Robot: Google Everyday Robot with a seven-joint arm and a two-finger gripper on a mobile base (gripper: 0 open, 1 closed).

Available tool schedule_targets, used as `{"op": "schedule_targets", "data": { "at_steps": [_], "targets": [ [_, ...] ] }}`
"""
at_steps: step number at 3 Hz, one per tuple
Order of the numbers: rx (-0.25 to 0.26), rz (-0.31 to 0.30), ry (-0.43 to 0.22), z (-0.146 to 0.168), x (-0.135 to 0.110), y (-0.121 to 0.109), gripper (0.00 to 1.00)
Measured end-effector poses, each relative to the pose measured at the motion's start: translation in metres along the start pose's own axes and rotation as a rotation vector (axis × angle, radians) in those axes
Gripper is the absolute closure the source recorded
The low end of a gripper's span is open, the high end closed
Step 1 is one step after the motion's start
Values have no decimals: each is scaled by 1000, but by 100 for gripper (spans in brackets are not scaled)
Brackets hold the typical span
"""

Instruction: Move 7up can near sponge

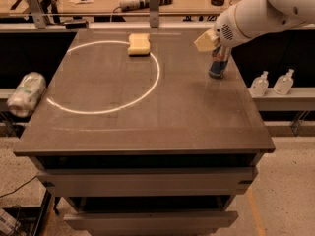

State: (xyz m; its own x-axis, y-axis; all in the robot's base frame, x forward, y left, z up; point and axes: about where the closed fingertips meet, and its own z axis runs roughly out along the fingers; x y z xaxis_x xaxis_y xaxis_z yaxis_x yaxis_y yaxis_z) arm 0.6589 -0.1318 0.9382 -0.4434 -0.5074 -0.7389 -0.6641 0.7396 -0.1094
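The 7up can (26,93), white and green, lies on its side and blurred just past the table's left edge, level with the tabletop. The sponge (139,44), a pale yellow block, sits at the back of the table on the white ring. My gripper (206,42) hangs over the back right of the table, at the end of the white arm that comes in from the upper right. It is far from the 7up can and holds nothing that I can see.
A tall blue-and-silver can (218,63) stands upright right below the gripper. A white ring (147,85) of light is reflected in the dark tabletop (162,117). Two small clear bottles (271,82) stand on a ledge at the right. A cluttered workbench runs behind.
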Motion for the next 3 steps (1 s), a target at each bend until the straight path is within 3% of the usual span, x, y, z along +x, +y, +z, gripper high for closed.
{"op": "schedule_targets", "data": {
  "at_steps": [3],
  "targets": [
    [-8,-6,1,3,-2,5,12]
  ]
}}
